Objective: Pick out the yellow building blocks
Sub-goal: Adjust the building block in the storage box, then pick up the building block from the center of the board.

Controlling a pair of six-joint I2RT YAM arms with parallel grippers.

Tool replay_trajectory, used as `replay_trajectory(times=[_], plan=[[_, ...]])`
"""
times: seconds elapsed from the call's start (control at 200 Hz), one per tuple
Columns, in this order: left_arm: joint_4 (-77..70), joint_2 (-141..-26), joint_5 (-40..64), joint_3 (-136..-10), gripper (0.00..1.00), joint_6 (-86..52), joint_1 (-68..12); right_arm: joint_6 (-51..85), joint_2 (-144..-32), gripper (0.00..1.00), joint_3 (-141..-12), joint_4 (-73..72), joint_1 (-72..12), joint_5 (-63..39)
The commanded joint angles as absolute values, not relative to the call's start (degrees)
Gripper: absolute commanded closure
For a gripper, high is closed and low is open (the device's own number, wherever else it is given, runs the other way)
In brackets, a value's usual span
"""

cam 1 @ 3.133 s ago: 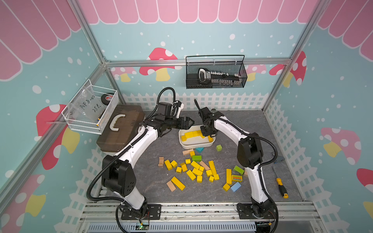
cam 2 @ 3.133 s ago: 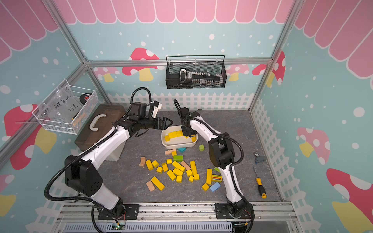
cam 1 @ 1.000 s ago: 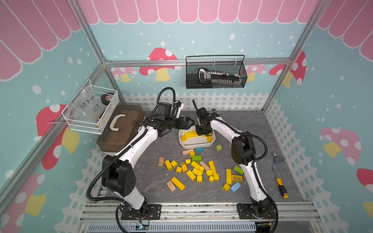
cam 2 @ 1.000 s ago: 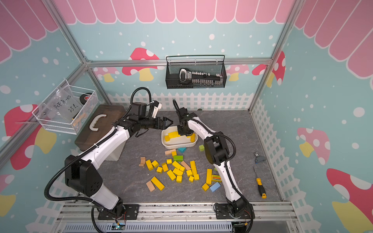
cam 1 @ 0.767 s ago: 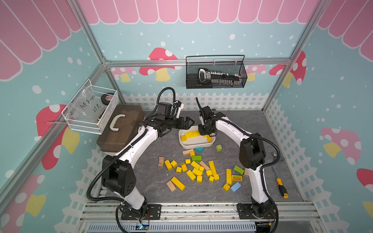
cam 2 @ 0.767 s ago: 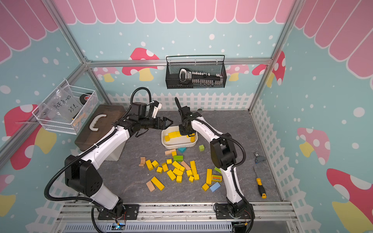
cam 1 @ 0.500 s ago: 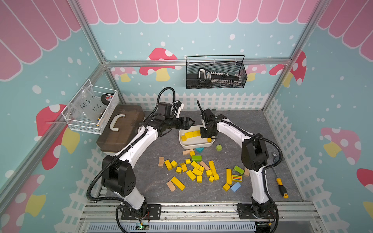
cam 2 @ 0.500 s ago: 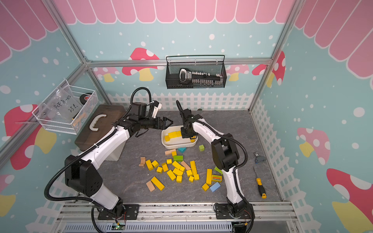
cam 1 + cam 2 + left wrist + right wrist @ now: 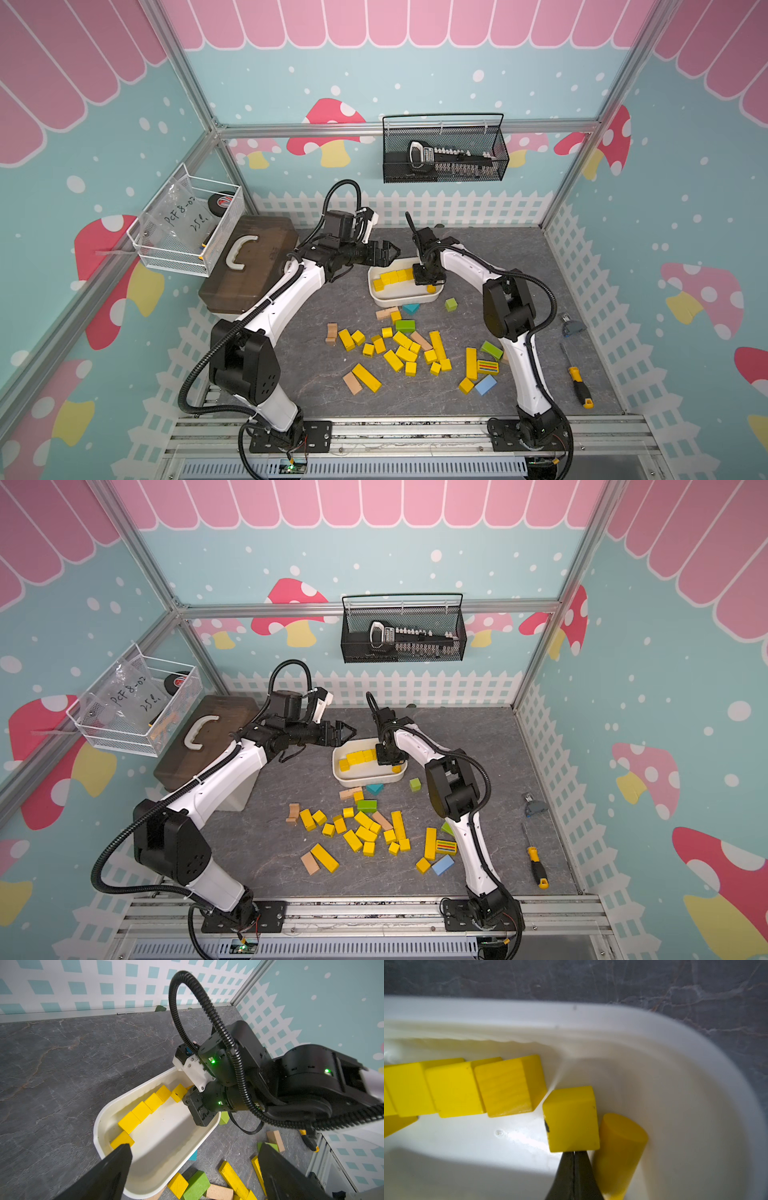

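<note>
Yellow cube [image 9: 571, 1120] sits in tray [image 9: 695, 1064]; right fingers [image 9: 566, 1178] have just shut empty, tips against it. Left fingers [image 9: 99, 1176] wide open, empty. Many yellow blocks [image 9: 367, 377] left on surface [image 9: 316, 374].

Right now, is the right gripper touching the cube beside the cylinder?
Cannot tell. Right wrist view: the shut right gripper ends where the cube begins; maybe only overlap.

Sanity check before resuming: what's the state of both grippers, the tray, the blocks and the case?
left gripper: open, empty, hovering by the tray's end.
right gripper: shut, empty, tips at a yellow cube inside the tray.
white tray: upright, part filled with a row of yellow blocks and a yellow cylinder.
loose yellow blocks: lying on the table, not yet in the tray.
brown case: lid shut.
</note>
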State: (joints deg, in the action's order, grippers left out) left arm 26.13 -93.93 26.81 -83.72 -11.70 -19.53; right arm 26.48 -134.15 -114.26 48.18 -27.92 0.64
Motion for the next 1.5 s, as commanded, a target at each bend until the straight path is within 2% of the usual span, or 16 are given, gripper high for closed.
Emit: replay_trajectory(times=[0.0,0.305,0.51,0.65,0.781,1.056,1.196,1.371,1.496], plan=[[26.7,-93.9,27.4,-85.3,0.0,-11.0,-19.2,26.6,-135.8,1.0,-117.4,49.4,-27.7,1.1],[26.7,-94.1,27.3,-85.3,0.0,-11.0,-19.2,26.0,-138.2,1.0,-122.2,50.6,-27.5,-0.4],[26.6,-94.0,27.2,-85.3,0.0,-11.1,-19.2,25.7,-132.7,1.0,-115.3,48.4,-27.5,-0.8],[25.6,-93.2,27.1,-84.6,0.0,-11.7,-19.2,26.2,-120.5,1.0,-101.4,41.9,-27.6,-1.2],[25.2,-92.7,26.9,-84.2,0.01,-11.5,-19.4,28.2,-103.9,1.0,-84.0,34.5,-27.6,-1.1],[24.2,-91.5,23.1,-82.5,0.0,-9.1,-23.2,34.9,-71.7,0.85,-48.6,26.3,-27.7,0.8],[23.9,-89.9,19.3,-81.3,0.0,-5.4,-29.4,40.4,-56.4,0.75,-32.6,21.3,-27.9,0.9],[21.8,-86.2,12.8,-77.8,0.0,-0.6,-36.3,43.8,-43.2,0.67,-25.1,21.7,-27.9,2.3],[21.4,-84.5,11.1,-77.4,0.0,-0.9,-38.8,44.7,-41.0,0.66,-23.0,21.5,-27.8,3.2]])
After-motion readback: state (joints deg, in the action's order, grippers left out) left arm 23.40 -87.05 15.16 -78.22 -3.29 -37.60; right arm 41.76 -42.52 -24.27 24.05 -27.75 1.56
